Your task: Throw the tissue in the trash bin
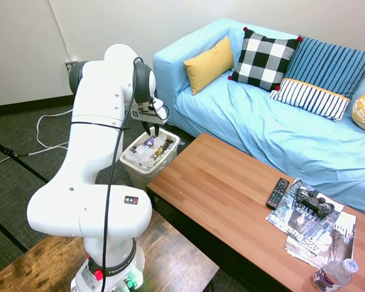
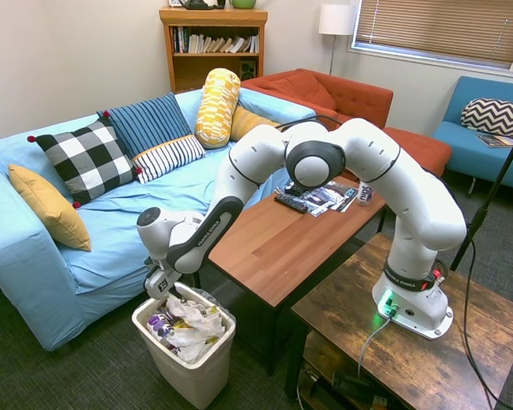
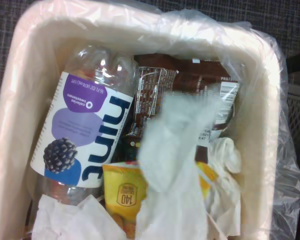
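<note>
The gripper (image 1: 149,129) hangs directly above the trash bin (image 1: 164,159), fingers pointing down; whether they are parted or pinching cannot be told. In the wrist view the tissue (image 3: 172,165) shows as a white, blurred strip close beneath the camera, over the rubbish — held or lying there is unclear. Beside it lies a clear bottle (image 3: 85,130) labelled "hint" and a yellow packet (image 3: 122,192) printed "140".

Remote (image 1: 278,193), game controller (image 1: 314,200) and magazines (image 1: 319,234) on wooden table (image 1: 219,182); blue sofa (image 1: 255,115) behind.
</note>
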Controlling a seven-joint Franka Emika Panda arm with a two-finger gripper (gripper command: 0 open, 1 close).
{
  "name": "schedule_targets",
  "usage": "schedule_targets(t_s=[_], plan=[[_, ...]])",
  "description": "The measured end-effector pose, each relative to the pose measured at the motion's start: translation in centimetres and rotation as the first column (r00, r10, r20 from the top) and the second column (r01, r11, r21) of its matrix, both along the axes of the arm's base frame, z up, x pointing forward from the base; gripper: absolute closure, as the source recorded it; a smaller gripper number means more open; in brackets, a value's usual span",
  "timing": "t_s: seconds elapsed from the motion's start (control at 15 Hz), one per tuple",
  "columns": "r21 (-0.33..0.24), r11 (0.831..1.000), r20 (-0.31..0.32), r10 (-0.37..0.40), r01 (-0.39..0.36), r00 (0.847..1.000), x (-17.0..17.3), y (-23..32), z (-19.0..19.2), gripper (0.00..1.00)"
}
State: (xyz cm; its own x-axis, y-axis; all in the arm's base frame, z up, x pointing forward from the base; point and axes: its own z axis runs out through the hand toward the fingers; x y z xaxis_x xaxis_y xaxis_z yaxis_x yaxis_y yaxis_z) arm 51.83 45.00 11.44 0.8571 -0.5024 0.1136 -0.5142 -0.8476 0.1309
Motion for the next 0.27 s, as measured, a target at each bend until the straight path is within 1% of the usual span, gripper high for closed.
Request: schedule_targets(t_s=[0.27], plan=[[-0.004,1.000,0.002,-0.004,0.004,1.000,0.28,-0.17,0.14,0.00]])
